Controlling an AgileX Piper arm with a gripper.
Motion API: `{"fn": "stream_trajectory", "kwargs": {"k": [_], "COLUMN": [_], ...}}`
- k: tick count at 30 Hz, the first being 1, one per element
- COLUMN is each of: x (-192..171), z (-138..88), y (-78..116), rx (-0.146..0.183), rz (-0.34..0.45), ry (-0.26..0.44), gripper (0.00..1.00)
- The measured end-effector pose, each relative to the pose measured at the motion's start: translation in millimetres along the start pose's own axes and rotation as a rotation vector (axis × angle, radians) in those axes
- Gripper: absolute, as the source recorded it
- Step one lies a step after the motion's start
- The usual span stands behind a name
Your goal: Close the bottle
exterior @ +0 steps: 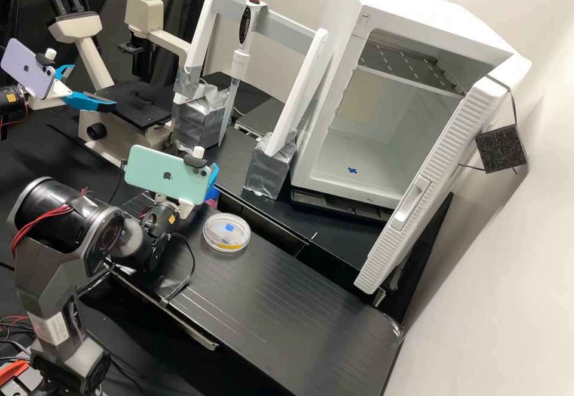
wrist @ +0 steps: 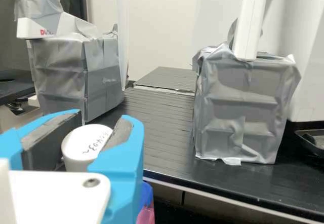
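In the high view the gripper (exterior: 213,179) is mostly behind the green phone, near the bench's back edge; some blue shows at the phone's right end. The wrist view has the gripper (wrist: 91,140) shut on a white cap (wrist: 81,148) with handwriting on its top, a dark pad on either side. Whatever is under the cap is hidden by the gripper. A pink thing with a blue upper part (wrist: 146,211) stands low beside the blue finger, partly covered; I cannot tell whether it is the bottle. It also peeks out below the phone as a pink and blue patch (exterior: 211,198).
A round clear dish (exterior: 226,232) lies on the black bench (exterior: 281,306) close to the gripper. Behind are two silver-wrapped blocks (exterior: 270,167) (wrist: 243,112) carrying a white frame, and a white incubator (exterior: 382,139) with its door open. A microscope and another arm are at the left.
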Motion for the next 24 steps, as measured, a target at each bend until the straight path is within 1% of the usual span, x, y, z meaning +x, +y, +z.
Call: {"fn": "stream_trajectory", "kwargs": {"k": [3, 10, 16, 19, 24], "x": [-0.9, -8.2, -10.1, -8.2, -5.9], "z": [-1.5, -8.4, -9.9, -6.7, -2.5], "y": [0.9, 6.1, 0.3, -3.5, -5.9], "rx": [0.006, -0.002, -0.005, -0.004, -0.024], "rz": [0.003, 0.022, -0.001, -0.017, -0.019], "ry": [-0.004, 0.023, 0.03, 0.017, 0.009], "gripper": [0.0, 0.0, 0.0, 0.0, 0.0]}}
